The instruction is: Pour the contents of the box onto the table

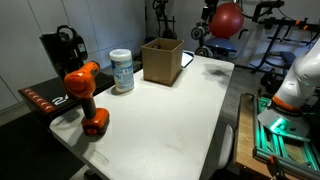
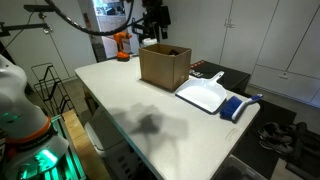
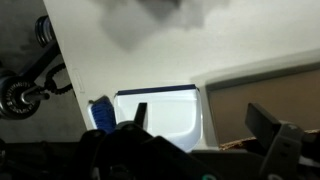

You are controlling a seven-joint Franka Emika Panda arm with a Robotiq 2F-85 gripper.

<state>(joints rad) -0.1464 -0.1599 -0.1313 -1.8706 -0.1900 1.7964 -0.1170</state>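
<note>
1. Cardboard box (image 1: 162, 60) - I count one, seen in both exterior views.
2. Orange drill (image 1: 85, 95): one.
3. White canister (image 1: 122, 71): one.
4. White dustpan (image 2: 204, 96): one.
5. Blue brush (image 2: 237, 106) - one, by my count.
6. Red ball (image 1: 227, 18): one.
7. Table (image 1: 190, 110): one.

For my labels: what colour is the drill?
The drill is orange, clearest in an exterior view.
</note>
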